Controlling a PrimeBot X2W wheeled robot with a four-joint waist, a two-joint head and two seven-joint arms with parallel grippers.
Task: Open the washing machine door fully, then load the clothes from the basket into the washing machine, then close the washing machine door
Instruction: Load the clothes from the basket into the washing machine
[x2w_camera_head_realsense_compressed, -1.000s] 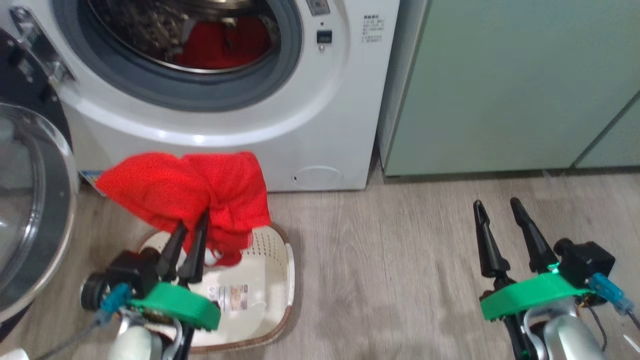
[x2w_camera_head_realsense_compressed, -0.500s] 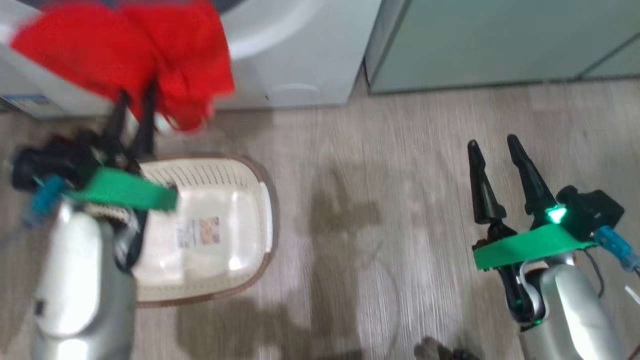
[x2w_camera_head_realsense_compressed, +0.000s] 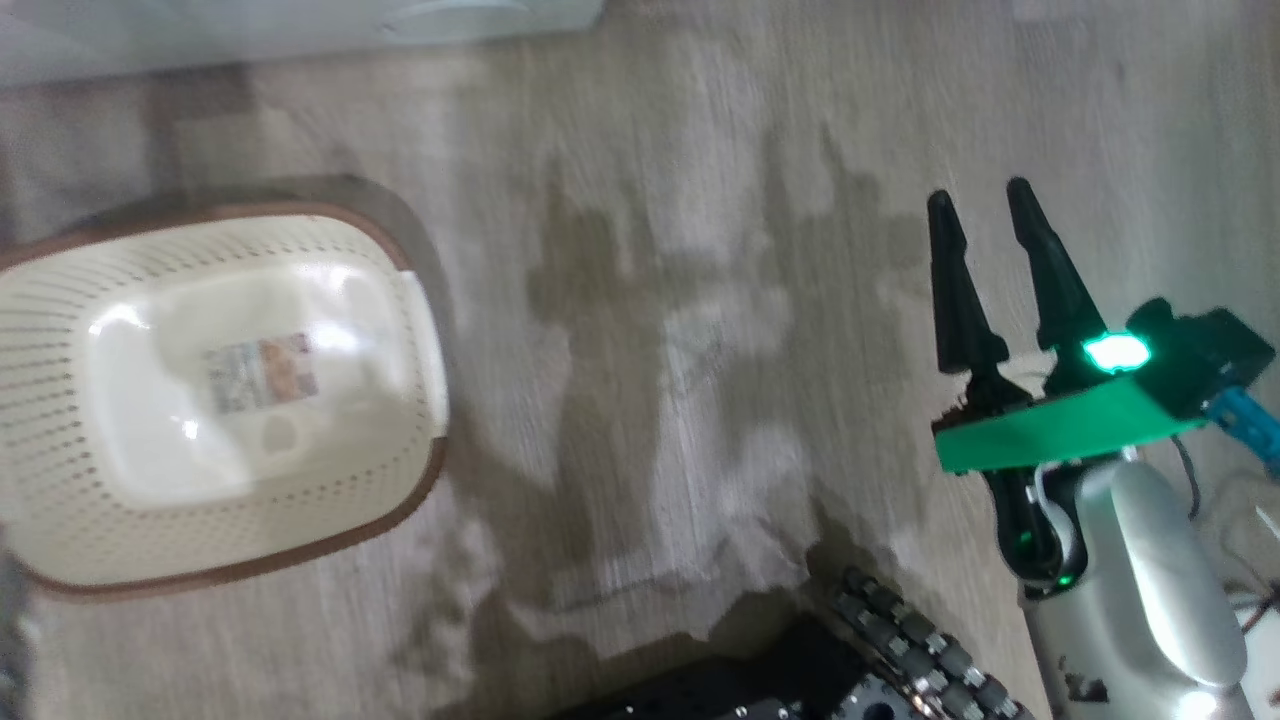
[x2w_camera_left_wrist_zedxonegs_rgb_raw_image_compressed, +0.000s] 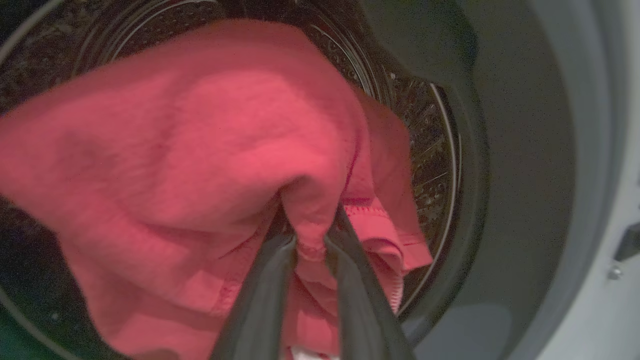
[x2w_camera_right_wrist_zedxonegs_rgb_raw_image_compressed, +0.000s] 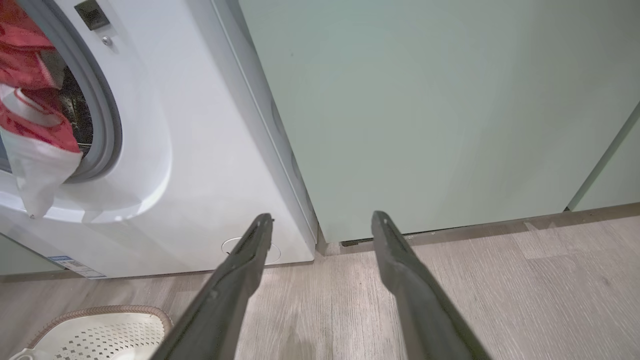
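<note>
**Garment at drum mouth, basket on open floor**

Left fingers (x2w_camera_left_wrist_zedxonegs_rgb_raw_image_compressed: 280, 250) pinch narrowly on the clothes (x2w_camera_left_wrist_zedxonegs_rgb_raw_image_compressed: 190, 150), a red bundle at the steel drum (x2w_camera_left_wrist_zedxonegs_rgb_raw_image_compressed: 432, 150) of the washing machine (x2w_camera_right_wrist_zedxonegs_rgb_raw_image_compressed: 200, 150). Right fingers (x2w_camera_head_realsense_compressed: 955, 285) stand wide, gripping nothing, over bare floor (x2w_camera_head_realsense_compressed: 650, 300), well apart from the basket (x2w_camera_head_realsense_compressed: 395, 400), which holds a paper label (x2w_camera_head_realsense_compressed: 262, 372). A green cabinet (x2w_camera_right_wrist_zedxonegs_rgb_raw_image_compressed: 425, 100) stands just beside the washer.

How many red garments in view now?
1 red garment, pinched in the left hand at the mouth of the washing machine. Basket holds none; others may hide deeper inside.
</note>
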